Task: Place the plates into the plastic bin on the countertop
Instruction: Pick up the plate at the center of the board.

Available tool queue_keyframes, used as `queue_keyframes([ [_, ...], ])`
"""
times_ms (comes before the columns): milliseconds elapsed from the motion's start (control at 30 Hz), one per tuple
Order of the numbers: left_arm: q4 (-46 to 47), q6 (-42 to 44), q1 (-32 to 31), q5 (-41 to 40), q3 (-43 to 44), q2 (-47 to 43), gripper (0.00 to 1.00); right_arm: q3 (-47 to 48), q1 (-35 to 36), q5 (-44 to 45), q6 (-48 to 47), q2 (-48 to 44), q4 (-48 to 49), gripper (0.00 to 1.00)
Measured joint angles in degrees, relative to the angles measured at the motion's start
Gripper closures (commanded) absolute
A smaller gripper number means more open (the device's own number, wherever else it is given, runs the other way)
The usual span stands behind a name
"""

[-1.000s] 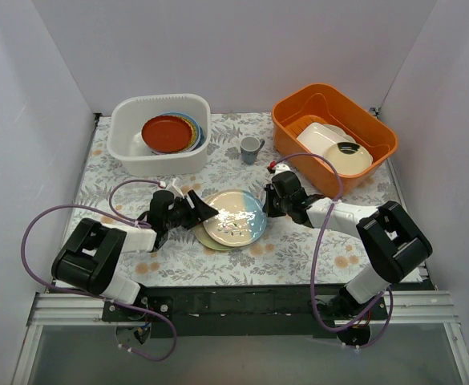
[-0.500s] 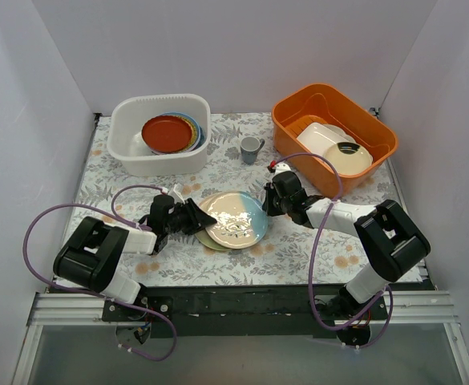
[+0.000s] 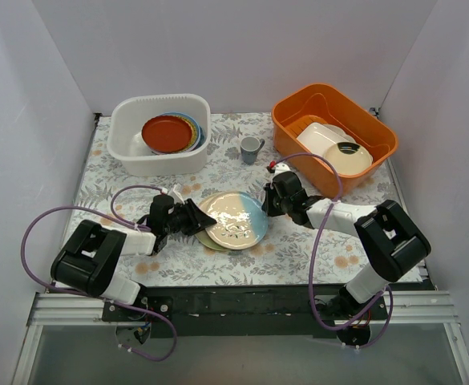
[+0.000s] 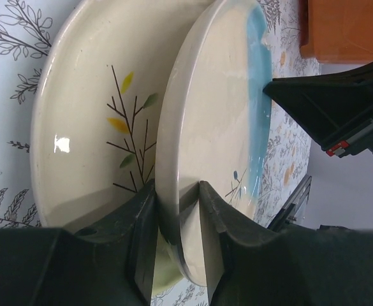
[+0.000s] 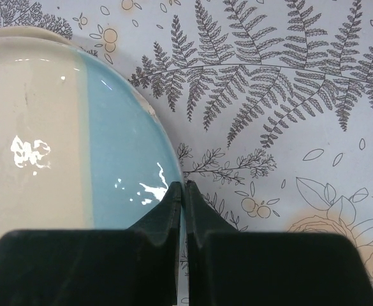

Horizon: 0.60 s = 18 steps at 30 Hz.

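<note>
A cream-and-light-blue plate [image 3: 236, 216] lies tilted on a second cream plate with a leaf sprig [image 3: 208, 240] on the countertop [image 3: 298, 250]. My left gripper [image 3: 196, 216] is shut on the top plate's left rim [image 4: 218, 115], with the rim between its fingers [image 4: 176, 191]. The sprig plate [image 4: 90, 127] lies under it. My right gripper [image 3: 267, 206] is shut, and its tips [image 5: 183, 186] touch the plate's blue right edge [image 5: 122, 146]. The plastic bin [image 3: 134, 156] at the back left holds a red-orange plate [image 3: 167, 132] leaning on several other plates.
An orange bin [image 3: 298, 108] at the back right holds a white rectangular dish [image 3: 321, 136] and a cream round dish [image 3: 353, 159]. A small grey cup [image 3: 251, 148] stands between the two bins. White walls close in the table on three sides.
My left gripper has moved a little right onto the top plate's left rim and closed on it. That edge now sits slightly raised. The right gripper has hardly moved.
</note>
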Motion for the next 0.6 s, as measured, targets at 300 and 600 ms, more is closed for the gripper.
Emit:
queue_keyframes([
  [300,-1.3,0.3,-0.3,0.1,0.0,-1.8,1.00,-1.4,0.1,-1.8,-0.2,-1.9,-1.9,0.67],
  [600,-5.5,1.3,-1.0,0.0,0.1,-7.7,1.00,-2.0,1.0,-4.6,-0.2,-4.8,-5.6,0.41],
])
